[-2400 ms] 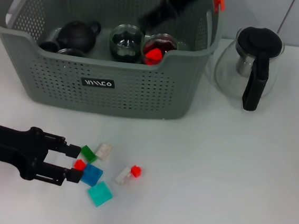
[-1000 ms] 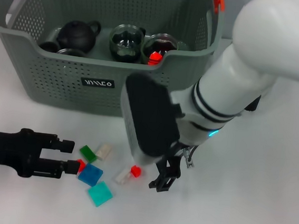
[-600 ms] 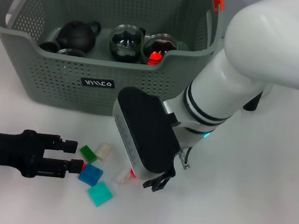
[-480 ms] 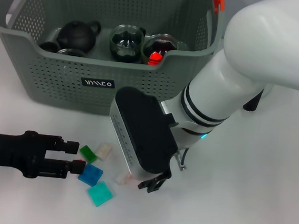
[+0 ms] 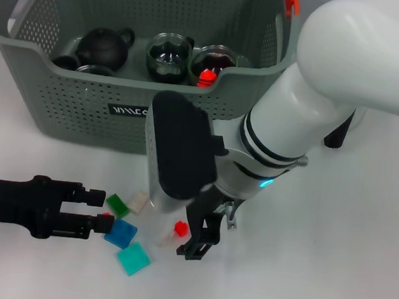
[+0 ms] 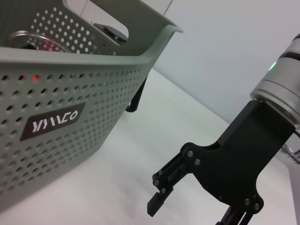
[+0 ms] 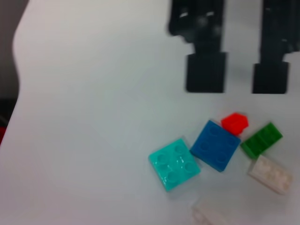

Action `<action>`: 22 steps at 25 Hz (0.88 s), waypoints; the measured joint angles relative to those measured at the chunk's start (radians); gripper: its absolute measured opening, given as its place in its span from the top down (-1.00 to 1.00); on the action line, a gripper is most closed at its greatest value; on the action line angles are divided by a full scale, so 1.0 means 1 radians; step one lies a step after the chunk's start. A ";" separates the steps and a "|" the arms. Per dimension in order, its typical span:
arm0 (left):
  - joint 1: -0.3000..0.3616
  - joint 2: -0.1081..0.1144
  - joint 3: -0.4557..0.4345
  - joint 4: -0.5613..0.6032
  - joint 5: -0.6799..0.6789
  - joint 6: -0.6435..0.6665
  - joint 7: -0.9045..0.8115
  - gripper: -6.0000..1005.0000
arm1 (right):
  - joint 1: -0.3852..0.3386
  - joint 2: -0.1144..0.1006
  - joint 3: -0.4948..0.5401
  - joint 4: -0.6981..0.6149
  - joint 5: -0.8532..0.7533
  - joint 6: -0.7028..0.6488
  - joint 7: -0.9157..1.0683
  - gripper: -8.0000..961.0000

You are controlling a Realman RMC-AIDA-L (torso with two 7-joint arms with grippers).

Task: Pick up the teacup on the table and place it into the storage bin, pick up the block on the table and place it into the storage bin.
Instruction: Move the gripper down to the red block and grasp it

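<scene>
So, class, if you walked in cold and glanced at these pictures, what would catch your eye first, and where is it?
The big white right arm fills the middle, its right gripper down at the table beside a small red block. Left of it lie bright loose blocks, with the left gripper open around another red one. Behind stands the grey-green storage bin, holding teaware.

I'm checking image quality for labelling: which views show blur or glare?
Right wrist view: the left tool is smeared and soft, and the teal block is sharper. Left wrist view: the storage bin looks crisp. Head view: no strong glare on the table.
</scene>
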 joint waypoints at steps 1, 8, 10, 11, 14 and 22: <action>0.000 0.000 0.001 0.000 0.000 0.000 0.001 -0.36 | 0.002 0.001 -0.001 0.001 -0.002 -0.001 0.038 -0.78; 0.000 0.003 0.004 -0.003 0.004 0.000 0.012 -0.36 | 0.004 -0.001 -0.010 0.016 -0.004 -0.020 0.068 -0.78; 0.000 0.004 0.005 -0.002 0.005 -0.001 0.017 -0.36 | -0.002 -0.002 -0.011 0.024 -0.004 -0.020 0.019 -0.78; 0.000 0.005 0.005 -0.001 0.005 -0.003 0.018 -0.35 | -0.003 -0.002 -0.011 0.029 -0.003 -0.020 -0.006 -0.78; 0.000 0.003 -0.003 0.002 0.002 -0.010 0.019 -0.35 | -0.003 -0.002 -0.012 0.044 -0.001 -0.017 -0.086 -0.78; 0.000 -0.025 -0.059 0.003 -0.002 -0.038 -0.001 -0.35 | 0.032 -0.001 -0.010 0.093 -0.003 -0.003 -0.265 -0.78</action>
